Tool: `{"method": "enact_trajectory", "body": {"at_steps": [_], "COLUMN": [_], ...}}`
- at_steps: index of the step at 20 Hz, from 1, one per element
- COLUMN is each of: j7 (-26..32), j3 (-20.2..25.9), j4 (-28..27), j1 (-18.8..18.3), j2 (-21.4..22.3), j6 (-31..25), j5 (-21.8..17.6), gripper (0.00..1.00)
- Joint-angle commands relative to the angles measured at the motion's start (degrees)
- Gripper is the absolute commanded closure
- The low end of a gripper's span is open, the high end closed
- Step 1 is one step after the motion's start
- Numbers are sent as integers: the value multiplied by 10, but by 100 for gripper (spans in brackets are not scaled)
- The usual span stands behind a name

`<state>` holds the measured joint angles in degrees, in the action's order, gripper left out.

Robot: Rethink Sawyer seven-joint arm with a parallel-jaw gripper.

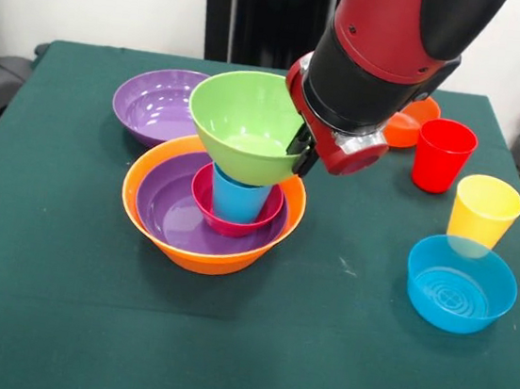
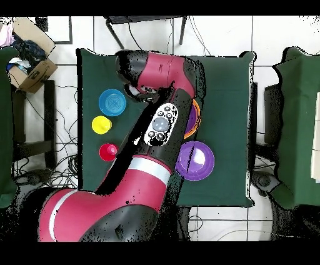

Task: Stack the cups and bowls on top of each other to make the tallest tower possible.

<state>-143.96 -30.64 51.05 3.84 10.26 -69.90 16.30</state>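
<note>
Lime green bowl (image 1: 247,125) clamped at its rim by the gripper (image 1: 300,152); seven bowls, three cups counted.

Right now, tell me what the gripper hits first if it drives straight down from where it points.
Likely the large orange bowl's rim, though depth is unclear. The gripper grips the green bowl, which sits over the blue cup.

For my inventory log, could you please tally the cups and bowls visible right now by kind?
Cups: 3 - blue cup, red cup, yellow cup.
Bowls: 7 - large orange bowl, purple bowl inside it, pink-red bowl, green bowl, loose purple bowl, small orange bowl, blue bowl.
Total: 10.
</note>
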Motion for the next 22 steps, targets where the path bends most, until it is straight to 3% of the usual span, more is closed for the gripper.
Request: {"method": "enact_trajectory", "body": {"at_steps": [1, 22], "j7": [16, 30], "j3": [61, 68], "j4": [48, 35], "j1": [-15, -26], "j2": [-9, -28], "j6": [37, 62], "j5": [-36, -41], "gripper": [100, 100]}}
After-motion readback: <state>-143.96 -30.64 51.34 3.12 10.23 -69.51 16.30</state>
